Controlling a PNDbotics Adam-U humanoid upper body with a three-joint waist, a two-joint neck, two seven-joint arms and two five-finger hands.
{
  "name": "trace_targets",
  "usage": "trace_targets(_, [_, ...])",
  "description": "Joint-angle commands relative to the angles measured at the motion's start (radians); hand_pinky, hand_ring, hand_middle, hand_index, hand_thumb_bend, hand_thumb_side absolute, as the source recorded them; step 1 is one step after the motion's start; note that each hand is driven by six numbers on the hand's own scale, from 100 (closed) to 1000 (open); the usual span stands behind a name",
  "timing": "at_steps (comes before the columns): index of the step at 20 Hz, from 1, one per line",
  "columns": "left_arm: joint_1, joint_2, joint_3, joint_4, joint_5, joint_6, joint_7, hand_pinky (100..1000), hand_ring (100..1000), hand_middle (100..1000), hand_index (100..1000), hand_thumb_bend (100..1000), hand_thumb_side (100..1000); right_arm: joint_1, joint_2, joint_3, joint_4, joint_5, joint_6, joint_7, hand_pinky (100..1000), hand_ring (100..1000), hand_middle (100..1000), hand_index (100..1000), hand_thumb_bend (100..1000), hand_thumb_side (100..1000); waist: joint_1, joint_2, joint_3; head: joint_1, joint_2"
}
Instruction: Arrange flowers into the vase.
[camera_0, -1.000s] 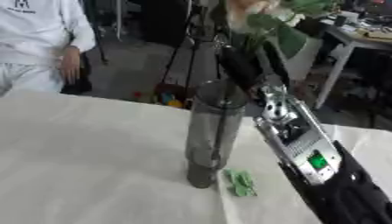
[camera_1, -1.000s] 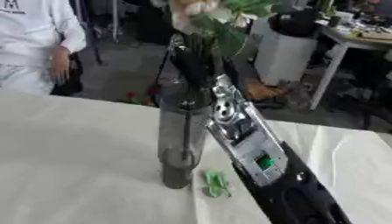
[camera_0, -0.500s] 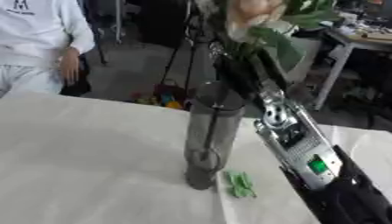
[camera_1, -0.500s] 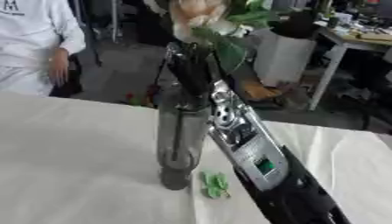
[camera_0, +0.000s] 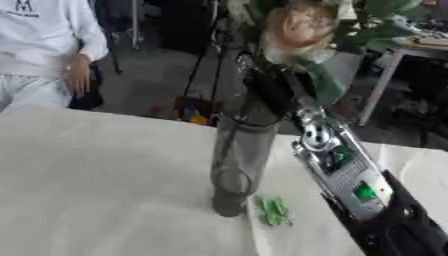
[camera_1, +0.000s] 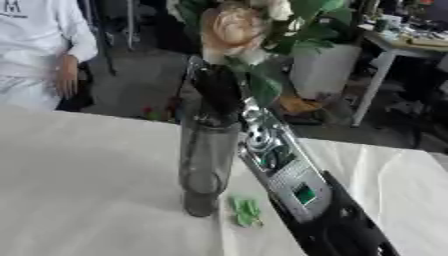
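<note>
Holding: my right hand (camera_1: 219, 90) is clenched round a bunch of flowers (camera_1: 234, 27), right above the mouth of the vase (camera_1: 208, 160); fingers are dark and blurred vs the stems, so the exact wrap is prob. a full curl, hard to be sure.
Change vs 1 s ago: blooms sit lower, nearer the vase rim; then they were up at the pic's top edge. Whole view has shifted a bit too, so part of that is head tilt.
Change vs 0.5 s ago: small; peach rose (camera_0: 297, 25) a touch lower, hand closer to the rim.
Flowers: peach rose w/ a white bloom and green leaves (camera_1: 306, 12) above my hand; stems run down toward the vase opening, can't tell how far in.
Vase: tall, grey, see-through glass, upright on the white tablecloth (camera_0: 96, 185), near mid-table.
Right forearm: silver and black (camera_1: 293, 182), comes up from lower right, crosses just beside the vase's right side and hides the cloth behind it.
Left hand: not visible in either view.
Nearby: small green scrap (camera_0: 274, 211) lying on the cloth just right of the vase base, between vase and my arm.
Background: desk (camera_1: 411, 40) far right.
</note>
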Motion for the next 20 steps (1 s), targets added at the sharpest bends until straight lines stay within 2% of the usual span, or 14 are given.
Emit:
trace_targets(1, [-0.016, 0.011, 0.0, -0.012, 0.0, 0.003, 0.0, 887, 898, 861, 956, 100, 1000, -0.012, -0.03, -0.009, -0.027, 0.016, 0.002, 0.032, 608, 641, 570, 730, 161, 879, 0.011, -0.016, -0.002, 0.002, -0.008])
trace_targets(11, [-0.016, 0.013, 0.0, -0.012, 0.0, 0.003, -0.001, 887, 898, 861, 956, 100, 1000, -0.008, -0.044, -0.015, -0.046, 0.028, 0.018, 0.093, 614, 651, 576, 731, 148, 894, 0.01, -0.018, -0.007, 0.004, -0.007])
trace_targets(14, [-0.017, 0.014, -0.001, -0.012, 0.0, 0.003, -0.001, 887, 898, 861, 956, 100, 1000, -0.008, -0.048, -0.011, -0.048, 0.018, 0.026, 0.11, 616, 655, 582, 732, 119, 923, 0.009, -0.019, -0.01, 0.004, -0.007])
trace_targets(20, [-0.017, 0.012, -0.002, -0.012, 0.001, 0.004, -0.002, 887, 899, 862, 956, 100, 1000, -0.017, -0.056, -0.015, -0.061, 0.02, 0.03, 0.145, 656, 705, 620, 775, 137, 957, 0.009, -0.021, -0.011, 0.0, -0.014])
